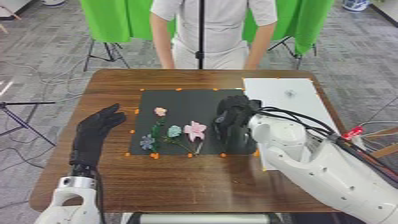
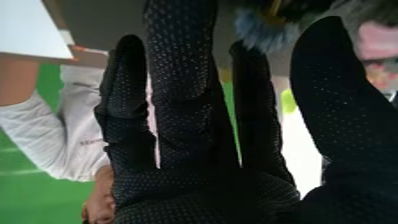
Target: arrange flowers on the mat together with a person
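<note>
- Fingers of the right hand [image 1: 233,116] were spread and nearly straight, with the thumb set apart; whether anything was pinched at their tips could not be told.
- Near those fingertips, in the right wrist view, a blue, tufted bloom [image 2: 265,30] was seen; whether it was touched could not be made out.
- By the head view, the hand was placed over the right part of the dark mat [image 1: 184,97], beside the pink flower [image 1: 195,129].
- On the mat's left half were laid a peach flower [image 1: 161,111], a pale teal flower [image 1: 174,131] and a darker blue flower [image 1: 147,142], with green stems among them.
- A pale flower [image 1: 290,93] was seen on the white sheet [image 1: 306,107].
- The left hand [image 1: 96,131], its fingers bent and close together, was kept beside the mat, at the left of the counter [image 1: 204,180].
- The step in hand was judged to be the placing or adjusting of a flower at the mat's right.
- For this, the wrist was best kept low and level, any stem best laid flat before release, and the fingers best lifted straight up, since the pink petals could easily be brushed aside.
</note>
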### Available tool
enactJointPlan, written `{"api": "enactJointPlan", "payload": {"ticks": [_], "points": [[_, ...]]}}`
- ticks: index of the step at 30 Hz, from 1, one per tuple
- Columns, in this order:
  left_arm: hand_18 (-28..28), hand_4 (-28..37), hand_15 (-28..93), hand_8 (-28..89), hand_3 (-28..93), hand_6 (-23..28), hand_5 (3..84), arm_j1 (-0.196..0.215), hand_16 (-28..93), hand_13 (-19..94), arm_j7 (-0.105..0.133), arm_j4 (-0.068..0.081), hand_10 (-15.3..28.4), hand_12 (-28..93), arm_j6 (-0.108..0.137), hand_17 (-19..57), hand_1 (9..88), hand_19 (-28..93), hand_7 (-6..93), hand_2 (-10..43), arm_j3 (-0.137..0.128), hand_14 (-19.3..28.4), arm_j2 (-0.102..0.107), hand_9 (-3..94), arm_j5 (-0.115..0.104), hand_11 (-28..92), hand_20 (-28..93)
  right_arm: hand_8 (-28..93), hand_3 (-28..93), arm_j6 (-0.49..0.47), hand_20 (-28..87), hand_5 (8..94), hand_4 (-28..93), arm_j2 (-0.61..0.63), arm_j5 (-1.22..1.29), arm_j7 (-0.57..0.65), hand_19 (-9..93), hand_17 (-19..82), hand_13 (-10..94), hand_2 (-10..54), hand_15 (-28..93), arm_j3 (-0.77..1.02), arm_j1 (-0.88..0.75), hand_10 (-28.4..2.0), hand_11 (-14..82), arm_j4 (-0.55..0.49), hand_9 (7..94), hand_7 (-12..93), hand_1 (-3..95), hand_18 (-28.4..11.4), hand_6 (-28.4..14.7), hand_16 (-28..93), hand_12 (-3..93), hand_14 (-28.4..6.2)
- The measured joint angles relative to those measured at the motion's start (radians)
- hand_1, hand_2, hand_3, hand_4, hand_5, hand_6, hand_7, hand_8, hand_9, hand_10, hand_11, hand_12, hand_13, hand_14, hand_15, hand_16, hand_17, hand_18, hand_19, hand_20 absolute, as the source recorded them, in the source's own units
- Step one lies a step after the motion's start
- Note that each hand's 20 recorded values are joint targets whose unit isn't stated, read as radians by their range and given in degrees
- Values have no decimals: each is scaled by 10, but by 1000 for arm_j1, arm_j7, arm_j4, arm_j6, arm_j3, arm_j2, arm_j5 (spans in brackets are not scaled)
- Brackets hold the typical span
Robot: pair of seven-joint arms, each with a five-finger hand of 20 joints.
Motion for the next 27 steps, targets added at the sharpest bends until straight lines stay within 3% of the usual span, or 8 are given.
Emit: {"api": "enactJointPlan", "payload": {"ticks": [8,12,14,16,19,22,25,27], "points": [[149,-232,175,-53,666,57,508,2,30,403,0,-2,147,143,0,67,224,103,98,23,0,192,-2,498,1,170,208,-116,660,44,471,572,-185,-1,97,19,637,370,868,-93,259,331,-204,-154,79,-195,630,133,344,-213,50,345,85,-65],[148,-232,171,-53,664,59,507,6,29,399,0,-3,147,143,0,67,225,97,97,24,0,193,-5,496,1,169,203,-99,657,83,380,576,-166,-25,180,36,420,243,606,-33,172,533,-349,-143,74,-323,570,120,298,-185,23,278,101,-147],[145,-232,167,-53,665,59,508,8,28,399,-1,-5,147,143,-2,68,225,90,96,23,-3,192,-8,496,2,168,199,-92,672,79,340,573,-164,-69,261,29,314,230,502,-9,141,645,-434,-145,69,-376,548,112,248,-169,15,252,104,-157],[143,-232,165,-53,664,59,508,13,27,400,-3,-8,147,142,-4,70,225,85,96,23,-7,191,-11,496,4,168,197,-86,693,76,312,546,-167,-135,383,-25,217,220,417,16,115,753,-519,-137,62,-399,515,102,193,-160,18,220,100,-141],[140,-233,161,-53,664,59,508,22,26,401,-7,-13,148,142,-5,72,225,81,95,23,-10,190,-14,497,5,168,195,-84,744,99,282,466,-180,-242,571,-223,87,197,326,34,85,877,-644,-121,51,-374,455,93,117,-146,22,161,91,-112],[138,-233,159,-52,665,59,507,24,26,401,-8,-13,149,142,-8,73,225,79,95,23,-7,189,-15,496,8,168,195,-87,779,251,269,408,-190,-322,702,-424,27,174,271,31,65,911,-768,-106,39,-337,399,89,76,-129,27,124,83,-82],[138,-233,159,-52,666,59,507,22,27,402,-7,-12,148,142,-11,74,225,77,96,23,-1,188,-19,496,10,168,195,-88,795,442,265,357,-201,-396,816,-537,8,163,249,29,58,895,-883,-93,30,-331,365,84,44,-120,32,107,77,-67],[137,-233,159,-53,666,59,508,22,27,402,-7,-12,149,142,-12,74,224,76,96,23,3,188,-21,497,11,168,195,-89,802,474,262,349,-206,-459,928,-609,5,160,246,28,59,888,-954,-90,30,-328,362,87,28,-117,32,100,76,-64]]}}
